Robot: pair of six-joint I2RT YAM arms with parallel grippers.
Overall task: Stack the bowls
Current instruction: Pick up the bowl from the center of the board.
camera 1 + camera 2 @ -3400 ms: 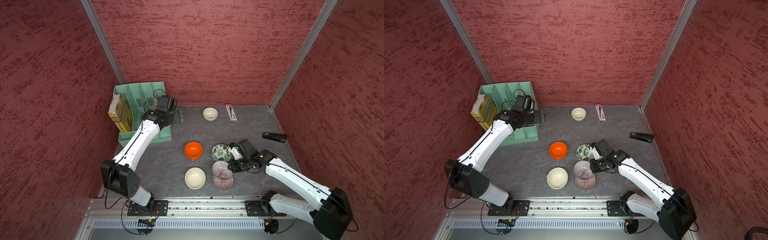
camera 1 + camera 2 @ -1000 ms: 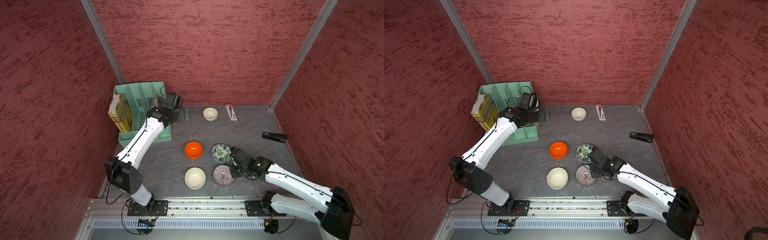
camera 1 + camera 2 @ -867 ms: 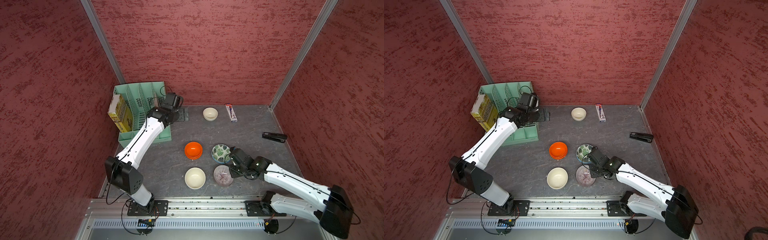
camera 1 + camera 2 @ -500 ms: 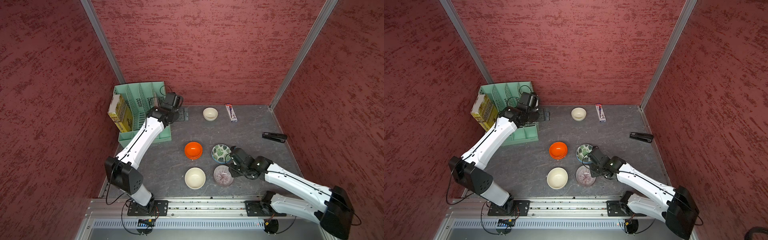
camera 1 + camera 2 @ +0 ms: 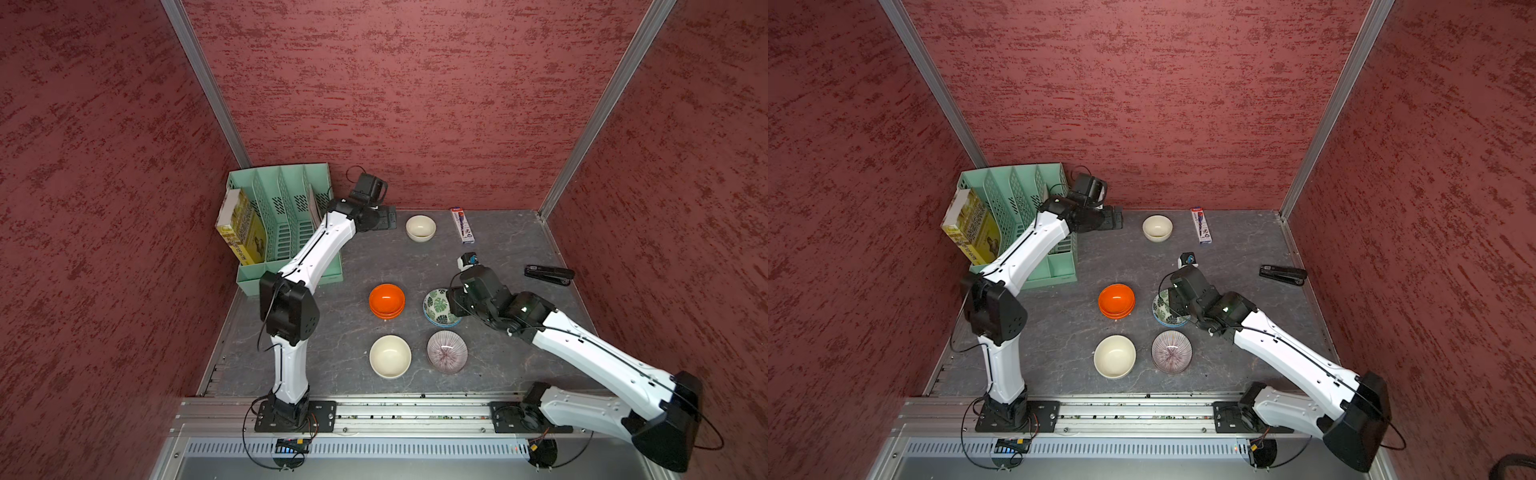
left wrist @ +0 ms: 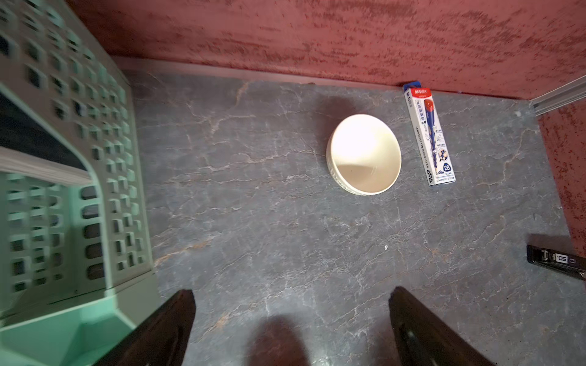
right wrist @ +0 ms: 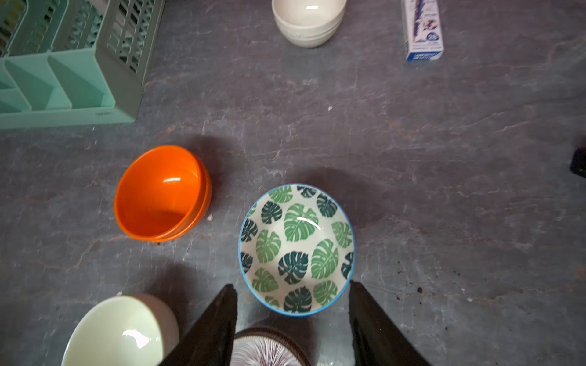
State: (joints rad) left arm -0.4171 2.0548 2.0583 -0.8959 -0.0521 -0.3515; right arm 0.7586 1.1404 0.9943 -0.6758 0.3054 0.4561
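Bench [image 5: 511,249] looks roughly three quarters done: orange bowls [image 5: 386,300], leaf bowls [image 5: 436,305] and purple bowls [image 5: 447,352] each seem nested in pairs mid-frame, so I'd say only the creams need doing. Rack [image 5: 274,183], upper left, has a yellow book [image 5: 241,228] in its leftmost slot and what looks like papers [image 6: 31,168] in the rightmost. Left tool [image 6: 291,294] hangs wide open, empty, beside the rack, far cream bowl [image 5: 420,226] just ahead. Right tool [image 7: 292,286] is open too, holding nothing, over the leaf and purple pairs. Near cream bowl [image 5: 390,356] sits lower centre.
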